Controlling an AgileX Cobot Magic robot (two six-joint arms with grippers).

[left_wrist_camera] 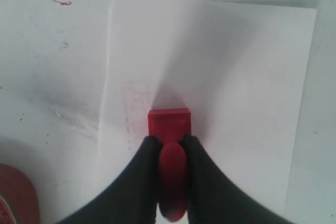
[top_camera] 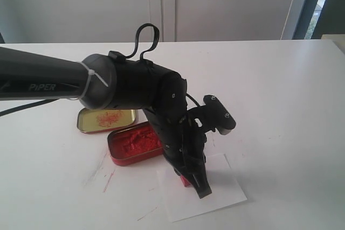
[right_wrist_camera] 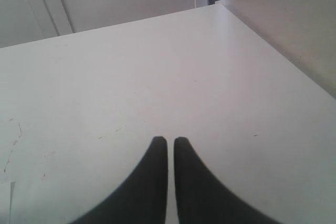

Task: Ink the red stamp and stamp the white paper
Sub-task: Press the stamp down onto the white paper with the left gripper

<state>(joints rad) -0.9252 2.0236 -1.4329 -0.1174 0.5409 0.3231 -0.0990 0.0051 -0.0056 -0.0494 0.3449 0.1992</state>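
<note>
My left gripper (left_wrist_camera: 169, 139) is shut on the knob handle of the red stamp (left_wrist_camera: 169, 121). The stamp's block sits face down on the white paper (left_wrist_camera: 231, 66), near the sheet's left part. A faint red smear (left_wrist_camera: 134, 103) marks the paper beside the block. In the exterior view the left arm reaches down over the paper (top_camera: 226, 187), and the stamp (top_camera: 186, 180) shows only as a red bit under the gripper (top_camera: 195, 184). My right gripper (right_wrist_camera: 170, 140) is shut on nothing, well above bare table.
The red ink tin (top_camera: 135, 144) lies open just left of the paper, and its edge shows in the left wrist view (left_wrist_camera: 16, 192). The gold lid (top_camera: 107, 119) lies behind it. Red ink streaks (top_camera: 108, 179) mark the table. The table's edge (right_wrist_camera: 273, 40) runs ahead of the right gripper.
</note>
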